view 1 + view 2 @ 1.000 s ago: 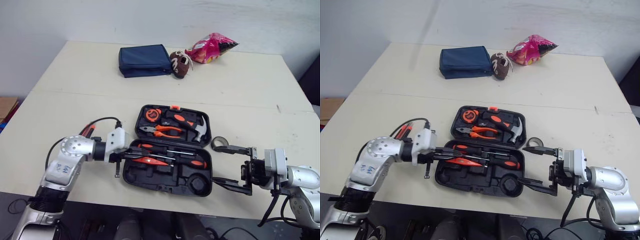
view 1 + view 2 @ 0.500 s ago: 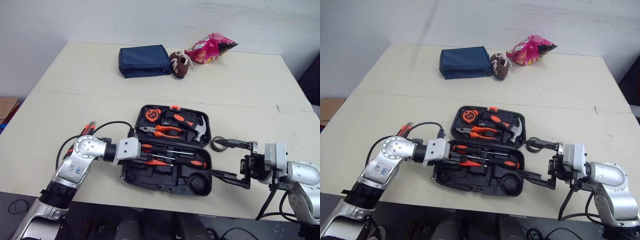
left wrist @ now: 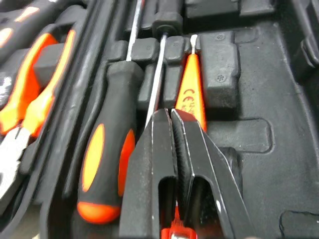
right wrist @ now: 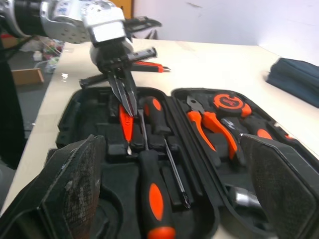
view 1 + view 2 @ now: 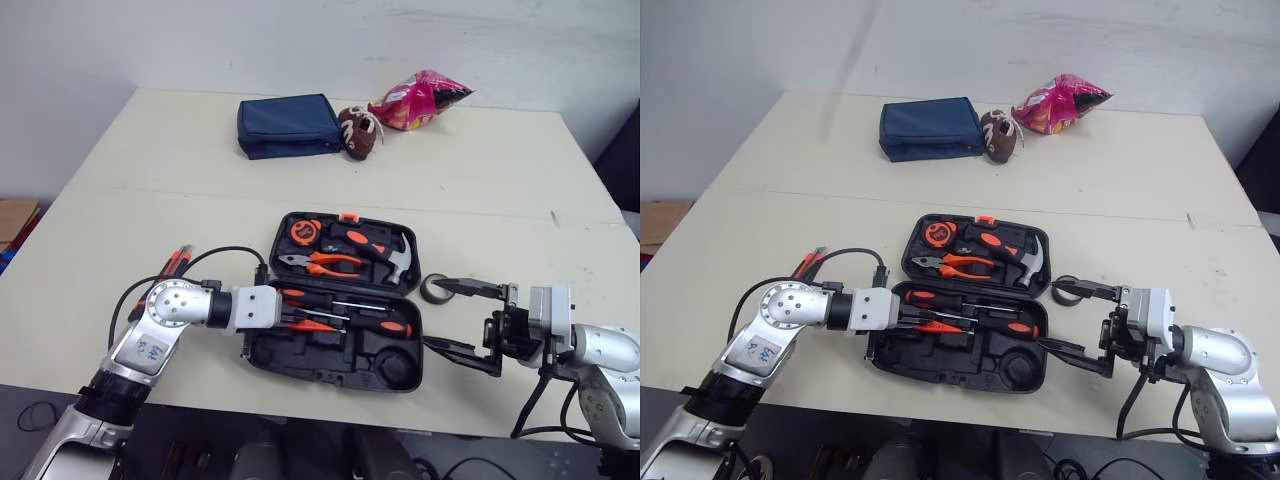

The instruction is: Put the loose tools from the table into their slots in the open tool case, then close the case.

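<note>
The black tool case point(image 5: 330, 366) lies open in front of me, with hammer, pliers and tape measure in its far half. Black-and-orange screwdrivers point(image 5: 345, 312) fill only part of the near half. My left gripper point(image 3: 172, 113) is shut, its tips resting on an orange screwdriver point(image 3: 191, 87) that lies in a slot. My right gripper point(image 5: 465, 320) stands wide open just right of the case, holding nothing. A black tape roll point(image 5: 435, 289) lies on the table by its far finger. A red-handled tool point(image 5: 175, 262) lies loose on the table left of my left arm.
At the back of the table point(image 5: 150, 200) sit a blue pouch point(image 5: 290, 122), a small brown shoe and a pink snack bag point(image 5: 420, 95). The table's front edge runs just below the case.
My left gripper has moved right, from the case's left edge to over the screwdrivers. The right gripper has shifted slightly toward the back of the table and stays open.
</note>
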`<state>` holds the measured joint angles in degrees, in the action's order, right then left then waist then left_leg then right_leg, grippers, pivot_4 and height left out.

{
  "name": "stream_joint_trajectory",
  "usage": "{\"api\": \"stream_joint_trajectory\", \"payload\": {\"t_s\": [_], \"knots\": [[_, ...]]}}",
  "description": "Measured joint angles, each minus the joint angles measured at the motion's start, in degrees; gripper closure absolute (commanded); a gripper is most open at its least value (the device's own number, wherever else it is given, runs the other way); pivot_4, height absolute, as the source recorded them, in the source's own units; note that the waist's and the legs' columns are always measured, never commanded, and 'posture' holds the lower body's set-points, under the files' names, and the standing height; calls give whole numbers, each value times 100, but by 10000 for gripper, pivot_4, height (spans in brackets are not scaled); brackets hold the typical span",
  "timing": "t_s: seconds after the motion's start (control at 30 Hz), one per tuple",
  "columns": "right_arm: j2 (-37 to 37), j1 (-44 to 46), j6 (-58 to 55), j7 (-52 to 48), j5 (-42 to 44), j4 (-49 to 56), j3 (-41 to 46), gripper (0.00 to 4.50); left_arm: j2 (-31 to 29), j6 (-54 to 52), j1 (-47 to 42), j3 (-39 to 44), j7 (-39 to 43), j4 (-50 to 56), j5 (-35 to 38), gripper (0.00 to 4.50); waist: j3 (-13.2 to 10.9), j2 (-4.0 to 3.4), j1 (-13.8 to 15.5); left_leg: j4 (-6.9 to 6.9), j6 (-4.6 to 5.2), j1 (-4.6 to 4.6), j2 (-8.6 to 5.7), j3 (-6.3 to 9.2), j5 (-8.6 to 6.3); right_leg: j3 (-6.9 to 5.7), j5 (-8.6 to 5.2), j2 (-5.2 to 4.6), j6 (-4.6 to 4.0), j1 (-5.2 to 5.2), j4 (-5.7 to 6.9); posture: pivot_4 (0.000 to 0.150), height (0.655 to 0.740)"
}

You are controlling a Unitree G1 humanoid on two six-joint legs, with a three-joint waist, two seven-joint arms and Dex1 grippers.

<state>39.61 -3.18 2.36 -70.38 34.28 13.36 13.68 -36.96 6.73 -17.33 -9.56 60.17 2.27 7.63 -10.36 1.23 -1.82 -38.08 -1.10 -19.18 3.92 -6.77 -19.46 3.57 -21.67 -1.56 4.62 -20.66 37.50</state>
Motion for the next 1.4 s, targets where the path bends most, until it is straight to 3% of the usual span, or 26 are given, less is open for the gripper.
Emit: {"api": "stream_joint_trajectory", "payload": {"t_s": [0.1,0.2,0.3,0.37,0.47,0.6,0.83,1.0,1.13,1.23,1.4], "knots": [[92,-37,16,33,-33,-41,204,0,-73,-403,198,544,43,108,737,44476,-11,15,-9,-1,-1,-7,4,2,1,-2,0,2,0,-8,6,1500,7400],[409,-186,46,-27,-29,-302,754,0,-834,-1182,673,1617,95,478,1453,44476,-14,17,-38,12,-2,-5,4,2,0,-3,0,0,-1,-7,-6,1500,7400],[499,-340,139,-125,-25,-564,1159,0,-1151,-1658,1023,2434,-53,428,1701,38018,-15,17,-28,12,1,-4,2,3,-2,-4,-1,-4,-1,-2,-14,1500,7400],[616,-548,411,-343,-51,-923,1436,0,-1397,-1637,1530,3012,-99,175,1658,30272,-20,23,-28,16,5,-5,0,3,-5,-5,-1,-6,-1,0,-22,1500,7400],[789,-451,1178,-202,-409,-2383,2159,0,-1718,-1038,1828,4241,-619,-1390,1281,16680,-31,37,-46,18,13,-1,0,-1,-11,-8,-2,-6,-3,1,-34,1500,7400],[1175,-483,2023,-201,-714,-3650,2604,0,-2101,-167,2014,4901,-998,-2950,928,300,-32,34,-100,57,43,6,-14,-10,-28,-12,-2,-28,-4,1,-53,1500,7400],[1276,-382,2411,-238,-768,-4330,2701,0,-2467,272,2121,5154,-1081,-4391,809,300,-30,38,-149,86,6,3,-13,-11,-7,-18,-2,-31,-5,-14,-54,1500,7400],[765,-273,1692,-250,-453,-2885,1770,0,-2071,135,2276,4938,-950,-3237,926,300,-29,38,-165,78,9,-2,-13,-9,-3,-16,-2,-32,-5,-28,-16,1500,7400],[759,-120,1108,-196,-207,-2177,1566,0,-1983,-316,2403,4948,-1051,-2294,1064,300,-30,38,-147,80,4,-8,-13,-9,2,-16,-2,-30,-5,-42,-7,1500,7400],[568,441,444,114,148,-1547,1197,0,-2008,-2301,2705,4894,-1142,-889,1826,300,-30,42,-189,74,2,-11,-11,-9,4,-15,-2,-30,-5,-46,7,1500,7400],[179,888,-54,282,544,-514,591,0,-2637,-5332,2607,4689,-1628,929,2679,300,-32,42,-146,75,-22,-45,-13,4,21,-19,-6,-24,-12,-82,13,1500,7400]]}}
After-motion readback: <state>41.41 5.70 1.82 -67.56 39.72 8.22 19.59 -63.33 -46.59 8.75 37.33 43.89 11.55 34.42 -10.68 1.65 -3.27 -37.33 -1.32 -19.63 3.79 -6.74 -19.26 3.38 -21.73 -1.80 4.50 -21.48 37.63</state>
